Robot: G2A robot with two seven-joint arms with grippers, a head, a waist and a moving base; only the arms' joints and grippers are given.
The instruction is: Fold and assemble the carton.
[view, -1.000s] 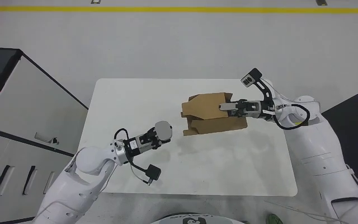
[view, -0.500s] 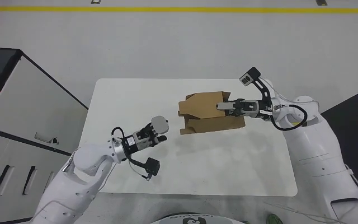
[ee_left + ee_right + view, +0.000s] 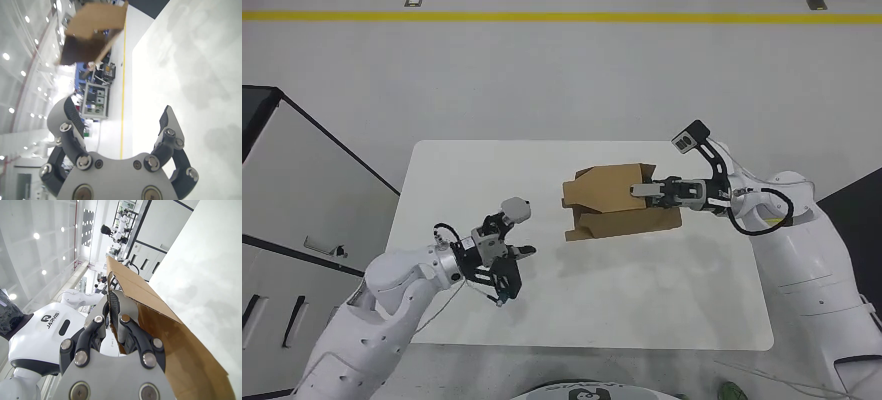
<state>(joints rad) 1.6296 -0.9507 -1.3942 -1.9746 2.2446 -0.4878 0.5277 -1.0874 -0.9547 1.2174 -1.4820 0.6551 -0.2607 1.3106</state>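
L tool [image 3: 519, 230] apart, drawn back fr carton [image 3: 607, 195], R tool [image 3: 642, 189] clamped on carton flap

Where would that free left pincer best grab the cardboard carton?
Probably a loose flap at the carton end facing the left pincer, approached from that side: thin board suits its open jaws, and the right pincer clamps the far end.

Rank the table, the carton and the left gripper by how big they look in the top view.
1. table, largest by far
2. carton
3. left gripper, smallest, jaws open
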